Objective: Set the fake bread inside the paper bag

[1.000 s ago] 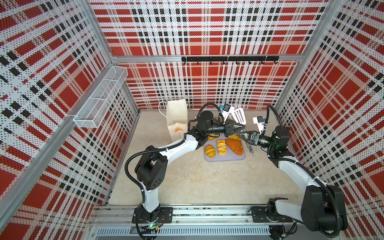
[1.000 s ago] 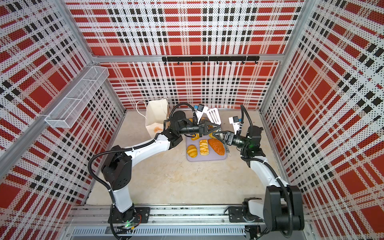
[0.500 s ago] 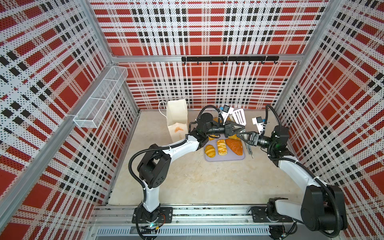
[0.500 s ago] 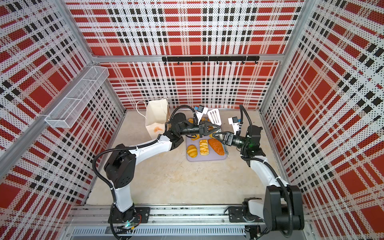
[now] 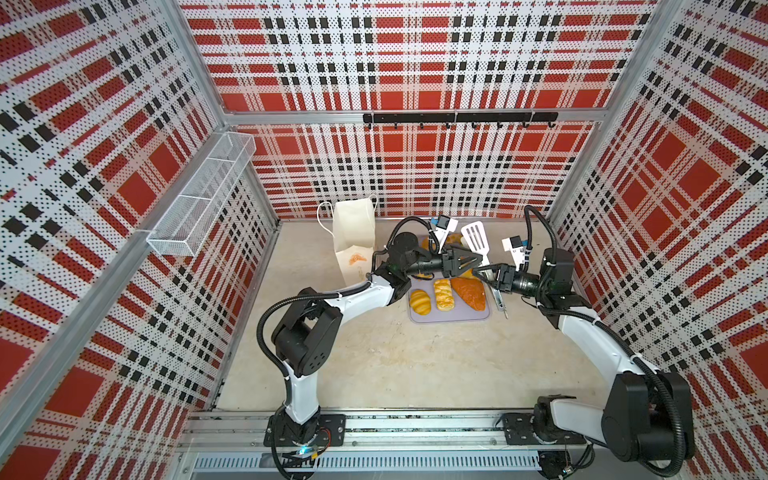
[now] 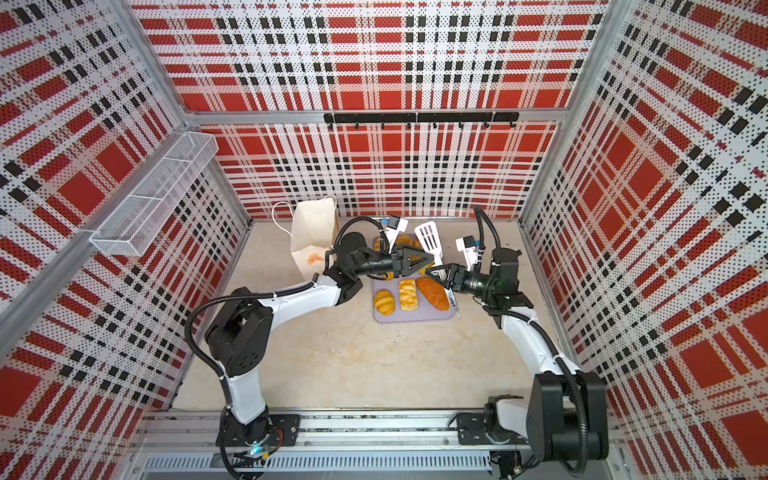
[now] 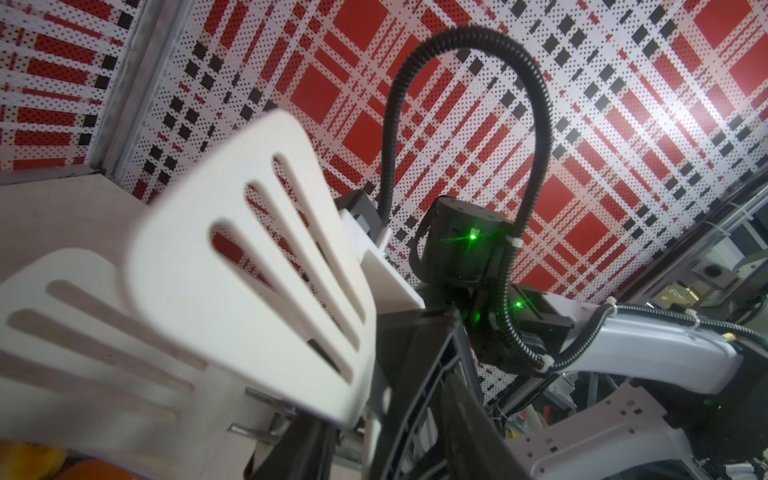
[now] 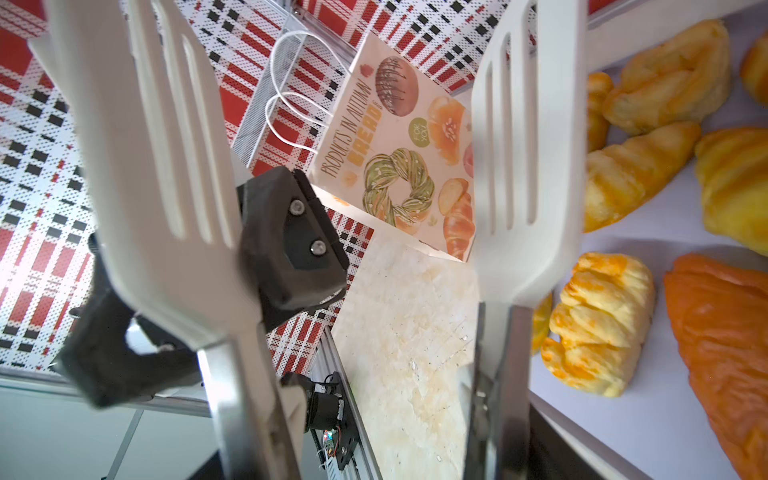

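The cream paper bag (image 5: 353,237) (image 6: 311,232) stands upright at the back, left of the lilac tray (image 5: 453,316). Several golden fake bread pieces lie on the tray: a croissant (image 5: 419,301), a braided roll (image 5: 443,294) (image 8: 598,324) and a darker orange croissant (image 5: 469,293) (image 8: 727,353). More lie behind, partly hidden by the arms. My right gripper (image 5: 484,276) (image 6: 436,274) is part open around the metal handles of white slotted tongs (image 5: 477,241) (image 8: 523,166), raised over the tray's back right. My left gripper (image 5: 471,262) (image 6: 424,259) stands open beside the tong heads (image 7: 249,270), holding nothing.
A white wire-mesh basket (image 5: 199,199) hangs on the left wall. A black hook rail (image 5: 457,118) runs along the back wall. Plaid walls close in three sides, and the arms' base rail (image 5: 415,432) runs along the front.
My left gripper has opened and let go of the tongs. My right gripper has closed in on the tong handles. Both arms have barely shifted.
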